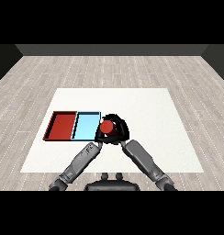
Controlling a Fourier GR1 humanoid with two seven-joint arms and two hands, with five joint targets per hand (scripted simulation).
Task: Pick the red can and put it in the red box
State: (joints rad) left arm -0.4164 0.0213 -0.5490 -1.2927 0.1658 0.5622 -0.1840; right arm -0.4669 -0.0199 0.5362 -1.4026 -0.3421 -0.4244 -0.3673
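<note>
Your right hand (117, 127) has its fingers curled round the red can (106, 127), just right of the light blue tray (86, 126).

You see the can upright inside that grasp, its round red top facing you, touching or nearly touching the light blue tray's right wall and outside it. The red tray (62, 125) lies on the far side of the light blue tray from the can, the two trays side by side on the white table (146, 110). Your left hand (98, 140) sits just below the light blue tray's near right corner, beside the can; you cannot tell how its fingers are set.
</note>
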